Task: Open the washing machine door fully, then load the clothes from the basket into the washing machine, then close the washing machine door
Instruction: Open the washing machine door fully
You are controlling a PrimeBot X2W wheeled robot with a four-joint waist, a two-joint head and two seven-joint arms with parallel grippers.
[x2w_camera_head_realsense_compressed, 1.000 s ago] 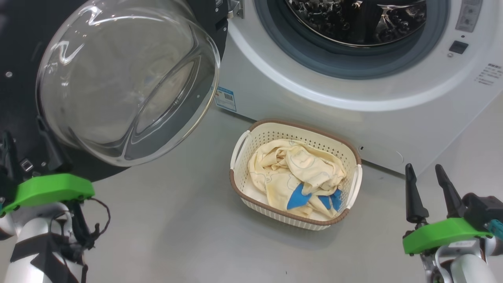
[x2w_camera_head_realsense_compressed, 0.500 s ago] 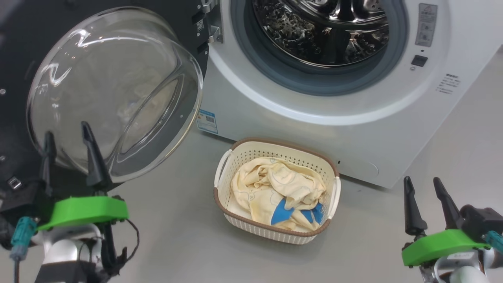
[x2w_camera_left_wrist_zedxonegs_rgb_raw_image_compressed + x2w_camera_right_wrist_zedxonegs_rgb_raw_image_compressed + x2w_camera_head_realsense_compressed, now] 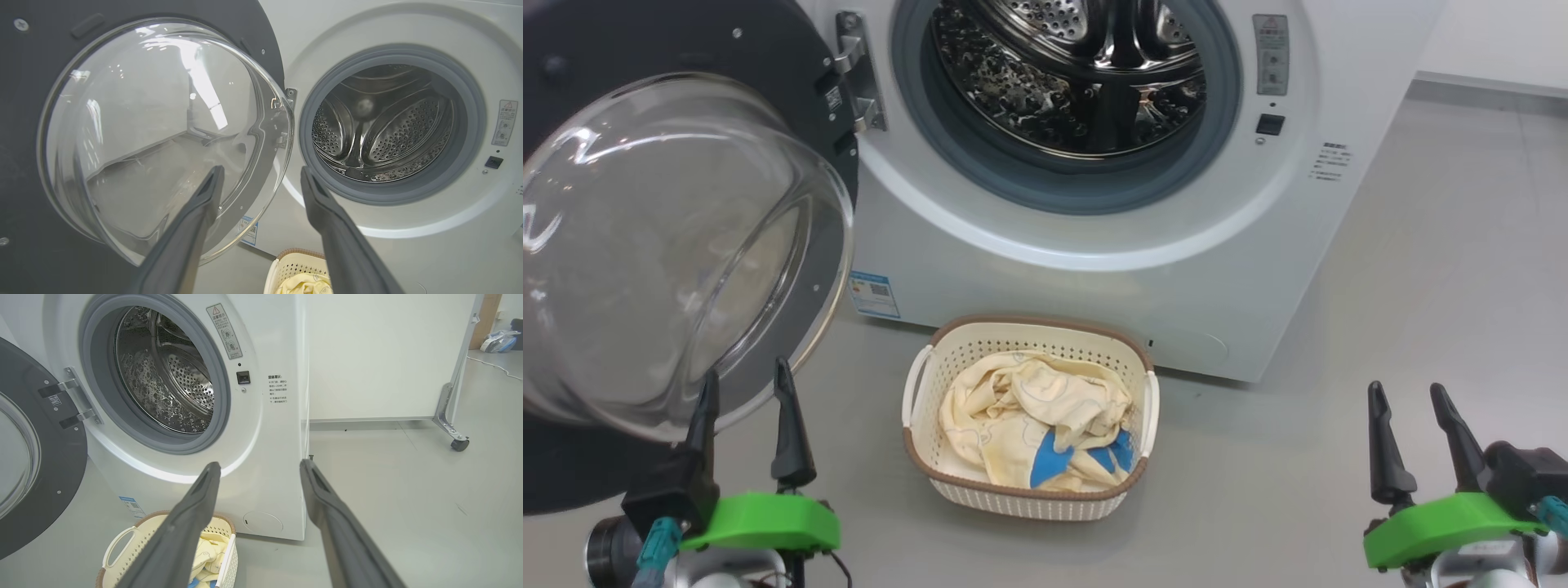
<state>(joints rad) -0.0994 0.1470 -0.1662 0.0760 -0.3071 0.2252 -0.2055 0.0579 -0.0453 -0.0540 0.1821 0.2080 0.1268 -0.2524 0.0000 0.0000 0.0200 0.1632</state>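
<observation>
Grey floor [image 3: 1421,286] — basket [image 3: 1021,502] before the washing machine [image 3: 1094,286], door [image 3: 645,49] swung left.

The washing machine [image 3: 265,465] carries a warning-triangle sticker [image 3: 224,330], printed lines [image 3: 277,388] too small to read, and a blue barcode label [image 3: 875,295].

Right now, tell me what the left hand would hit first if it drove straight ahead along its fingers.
Most likely the clear glass dome of the washing machine door: the open left hand points at the dome's edge. Depth is unclear, though.
</observation>
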